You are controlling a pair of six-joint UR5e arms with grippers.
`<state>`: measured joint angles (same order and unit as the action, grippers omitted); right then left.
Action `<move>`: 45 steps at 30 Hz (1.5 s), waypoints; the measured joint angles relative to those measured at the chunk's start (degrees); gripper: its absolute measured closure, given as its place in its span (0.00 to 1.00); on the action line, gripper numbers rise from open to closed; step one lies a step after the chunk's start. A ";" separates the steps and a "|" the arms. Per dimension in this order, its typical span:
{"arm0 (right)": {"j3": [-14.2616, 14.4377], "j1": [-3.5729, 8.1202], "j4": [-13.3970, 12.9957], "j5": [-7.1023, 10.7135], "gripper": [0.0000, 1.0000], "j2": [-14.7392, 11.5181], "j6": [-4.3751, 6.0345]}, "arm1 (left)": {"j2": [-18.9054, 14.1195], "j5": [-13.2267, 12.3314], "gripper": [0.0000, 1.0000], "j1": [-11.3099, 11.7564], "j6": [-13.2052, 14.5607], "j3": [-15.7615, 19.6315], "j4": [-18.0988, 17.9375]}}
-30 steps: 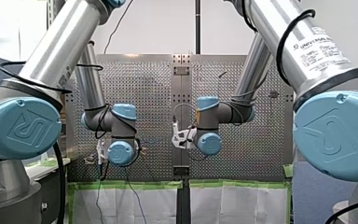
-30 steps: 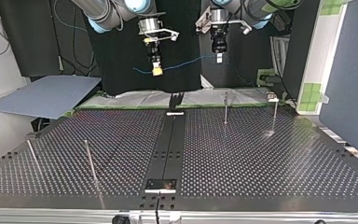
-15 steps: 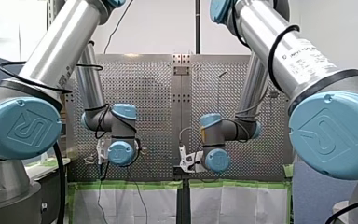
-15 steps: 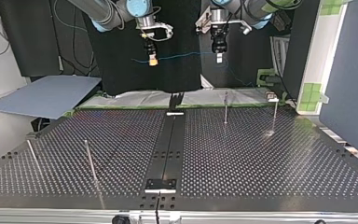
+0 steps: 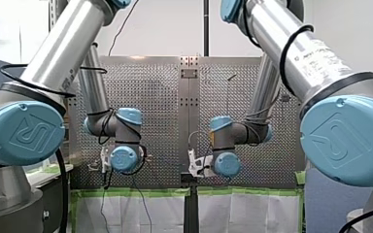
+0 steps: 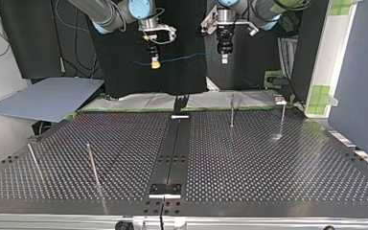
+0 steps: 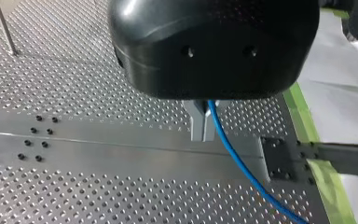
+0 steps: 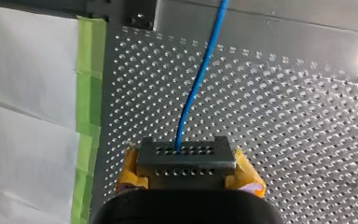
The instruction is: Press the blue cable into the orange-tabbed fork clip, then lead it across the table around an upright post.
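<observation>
A thin blue cable [image 6: 187, 57] hangs in the air between my two grippers, high over the table's far edge in the top view. My left gripper [image 6: 224, 53], black with metal fingers, is shut on it; in the left wrist view the cable [image 7: 242, 172] leaves the closed fingers [image 7: 196, 125] and runs off over the perforated plate. My right gripper [image 6: 155, 61], with yellow pads, is shut on the cable too; in the right wrist view the cable [image 8: 200, 79] runs straight ahead out of the gripper [image 8: 186, 156]. No orange-tabbed clip shows clearly.
Upright thin posts stand on the perforated table [image 6: 268, 163]: two at the top view's far right [image 6: 232, 112] [image 6: 282, 117] and two at its near left [image 6: 92, 165] [image 6: 32, 160]. A dark rail [image 6: 172, 148] runs down the middle. Green tape [image 8: 91, 70] edges the plate.
My right gripper has come down and shifted a little toward the top view's left, drawing the cable straighter between the grippers. My left arm has hardly moved.
</observation>
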<state>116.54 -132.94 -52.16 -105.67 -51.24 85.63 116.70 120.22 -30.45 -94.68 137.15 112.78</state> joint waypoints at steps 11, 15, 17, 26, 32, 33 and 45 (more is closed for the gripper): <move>-0.63 0.24 -1.42 4.62 1.00 -4.50 5.37 | -5.48 -1.68 1.00 1.38 -4.32 2.97 2.86; -0.93 0.24 -3.81 6.82 1.00 -4.21 6.22 | -5.70 -2.14 1.00 2.32 -6.18 2.46 1.21; -1.27 0.10 -4.54 7.42 1.00 -3.85 6.50 | -4.97 -2.50 1.00 3.11 -7.02 1.98 0.15; -5.56 -0.45 -2.12 8.06 1.00 0.46 6.65 | -0.12 -6.92 1.00 7.95 -9.15 1.60 -3.75; -8.73 -0.59 -1.29 8.17 1.00 3.63 6.87 | 1.81 -10.27 1.00 11.47 -8.02 1.45 -4.11; -9.40 -0.53 -1.31 8.17 1.00 4.29 6.93 | 2.16 -10.60 1.00 12.05 -7.89 1.28 -4.16; -15.64 0.41 -2.24 9.64 1.00 10.54 7.20 | 8.82 -11.69 1.00 16.71 -8.92 -4.09 -4.92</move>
<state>100.90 -132.53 -54.40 -96.03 -40.69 92.82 125.52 108.53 -13.73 -103.60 133.06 107.86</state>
